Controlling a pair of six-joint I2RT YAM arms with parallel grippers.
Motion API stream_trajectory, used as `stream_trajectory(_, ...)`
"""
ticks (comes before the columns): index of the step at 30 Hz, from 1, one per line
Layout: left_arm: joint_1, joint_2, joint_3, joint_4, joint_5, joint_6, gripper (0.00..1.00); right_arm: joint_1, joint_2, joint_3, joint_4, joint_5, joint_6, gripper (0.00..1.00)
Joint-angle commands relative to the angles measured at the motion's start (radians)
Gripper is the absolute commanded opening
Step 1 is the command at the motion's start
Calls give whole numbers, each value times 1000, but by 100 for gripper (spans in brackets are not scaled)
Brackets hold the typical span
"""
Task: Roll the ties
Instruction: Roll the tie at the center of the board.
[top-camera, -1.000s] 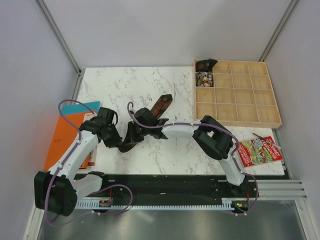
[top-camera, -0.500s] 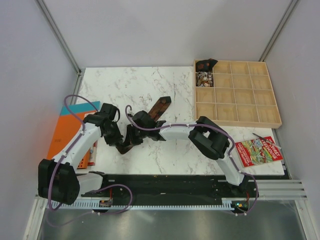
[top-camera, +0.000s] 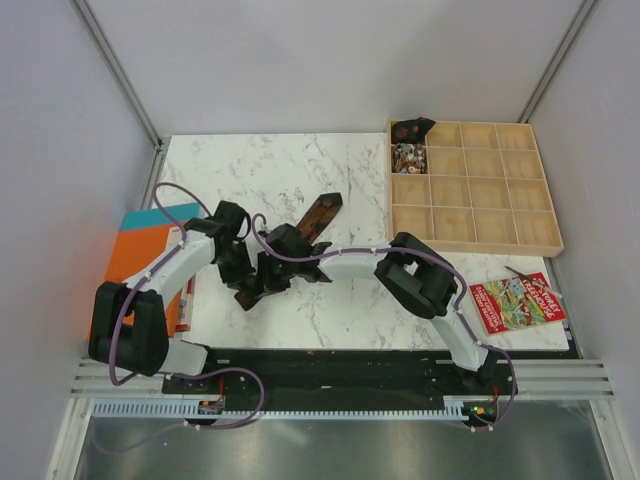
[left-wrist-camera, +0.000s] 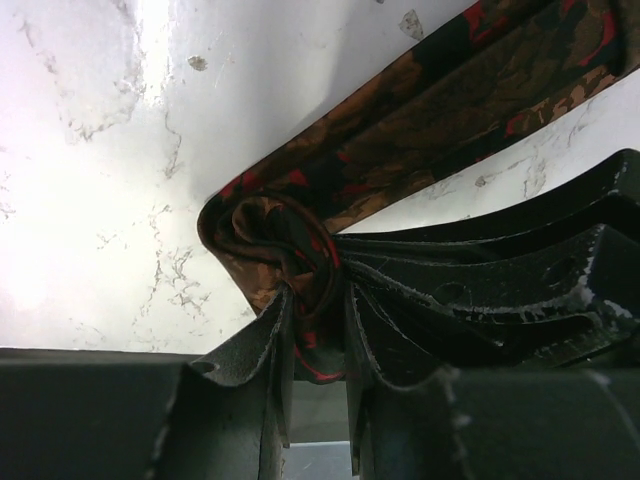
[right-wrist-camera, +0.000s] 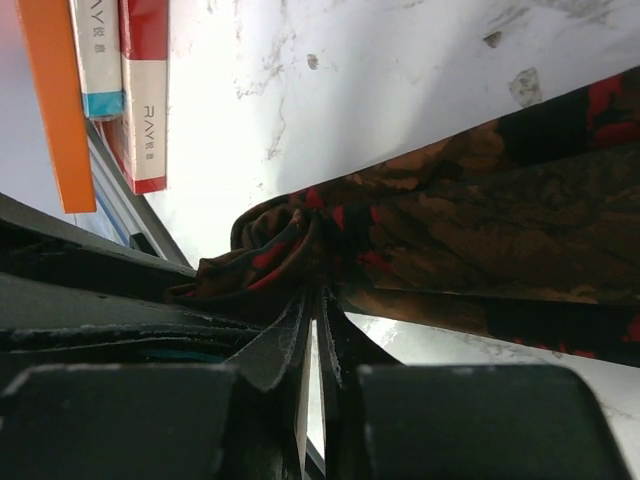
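White marble table (top-camera: 300, 170) fills the middle of the top view, with pale walls around it. On it lies the tie (top-camera: 320, 212), dark brown with red and rust marks. Its pointed end is toward the far side, and it runs diagonally to the near left, where its other end is wound into a small loose roll. Both arms meet at this roll. The left gripper (left-wrist-camera: 318, 335) comes from the left, and its fingers are closed on the roll, with folds of the fabric squeezed between them. The right gripper (right-wrist-camera: 314, 318) comes from the right, very close to the left one. Its fingers stand nearly together and pinch a thin part of the fabric at the edge of the roll. The unrolled part of the tie lies flat on the marble. Beside the left edge of the table lie some books (top-camera: 140, 265) with orange and red covers. A wooden tray (top-camera: 480, 228) with many compartments is at the far right, with small things in two of its left compartments. A red booklet (top-camera: 517, 303) lies near the tray, on its near side.
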Motion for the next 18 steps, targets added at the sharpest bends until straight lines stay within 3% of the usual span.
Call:
stream_trajectory(1,-14,38,54,136,68,23,6,7,-6,-13,31,-35,-3,13)
stream_trajectory(18,-14,191,98,136,35,9,7,-62,-187,-189,31,-49,-41,20)
